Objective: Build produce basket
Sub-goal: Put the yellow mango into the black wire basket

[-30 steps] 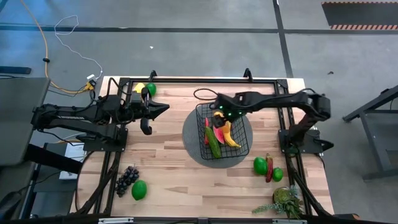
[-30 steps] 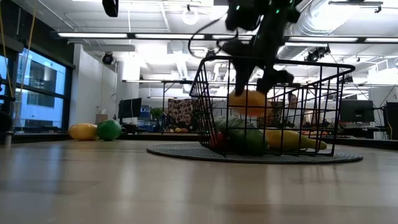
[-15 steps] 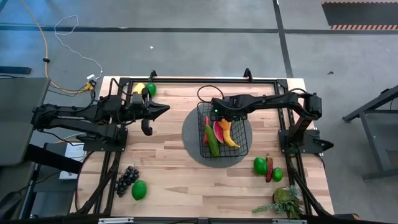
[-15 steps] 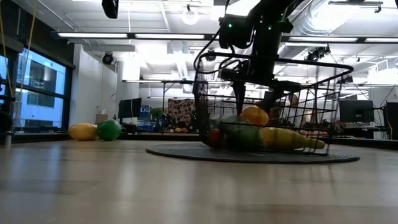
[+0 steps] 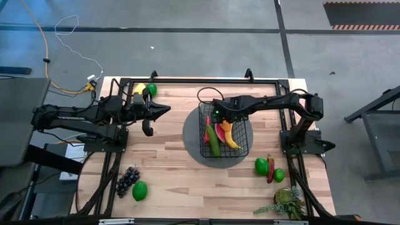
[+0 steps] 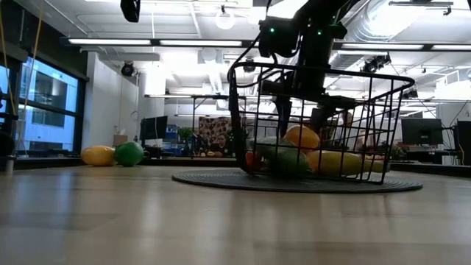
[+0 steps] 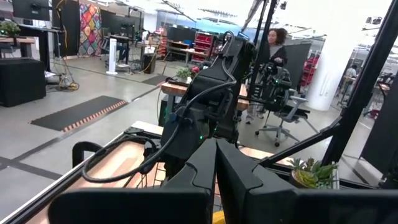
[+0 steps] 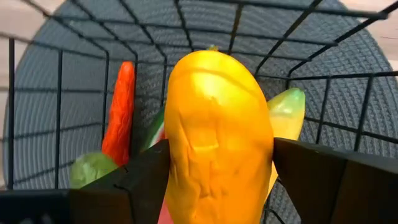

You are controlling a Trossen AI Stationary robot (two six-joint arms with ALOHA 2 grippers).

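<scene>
High view: basket (image 5: 224, 132) on round mat (image 5: 192, 140) near table centre, right gripper (image 5: 220, 117) inside its far end.
Right wrist view: fingers (image 8: 146, 176) bracket orange-yellow fruit (image 8: 217, 134); best release low, withdraw straight up.
Left wrist view: left gripper (image 7: 216, 163) closed, empty, by left edge.

Between the right pincer (image 8: 217, 186) fingers: fruit (image 8: 217, 143), glossy orange-yellow. Beyond it: red-orange chili (image 8: 118, 118), pale green-yellow piece (image 8: 287, 112), dull green cucumber (image 8: 93, 169). Basket (image 5: 203, 112) below pincer: black wire grid. Mat (image 5: 190, 140) under basket: dark grey, ribbed weave. Counter (image 5: 175, 175): light wood, plank stripes. Far from the pincer: purple grapes (image 5: 128, 179), bright green round fruit (image 5: 140, 190). Left pincer (image 5: 164, 109): black.
</scene>
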